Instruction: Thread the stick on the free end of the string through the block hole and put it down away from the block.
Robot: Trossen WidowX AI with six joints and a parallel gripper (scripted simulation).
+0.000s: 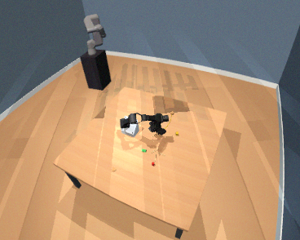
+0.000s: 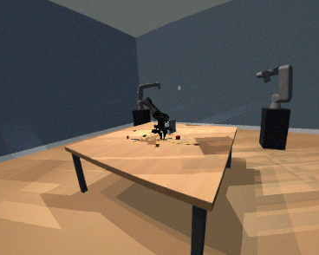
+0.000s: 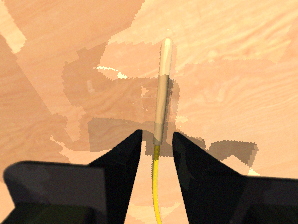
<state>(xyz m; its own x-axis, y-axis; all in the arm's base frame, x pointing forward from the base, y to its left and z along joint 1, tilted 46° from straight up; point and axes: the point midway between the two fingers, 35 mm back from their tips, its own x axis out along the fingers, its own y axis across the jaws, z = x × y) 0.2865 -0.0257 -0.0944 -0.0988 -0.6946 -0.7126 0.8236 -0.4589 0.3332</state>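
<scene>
The pale wooden stick point(image 3: 164, 90) lies just below and ahead of my fingers in the wrist view, with its string end between the fingertips as seen from above. The yellow string point(image 3: 155, 180) point(image 2: 185, 143) runs back from it between the fingers. My gripper point(image 3: 157, 135) point(image 2: 163, 138) is partly open, low over the table, with a gap on both sides of the stick. A small round thing point(image 1: 172, 113) at the string's far end may be the button. The wooden block with the hole cannot be made out for certain.
A pale grey box shape point(image 1: 131, 130) stands by the arm's base. A green piece point(image 1: 144, 150), a red piece point(image 1: 153, 163), a yellow piece point(image 1: 177, 133) and a tan disc point(image 1: 113, 169) lie on the table. A red cube point(image 2: 178, 137) is near the gripper.
</scene>
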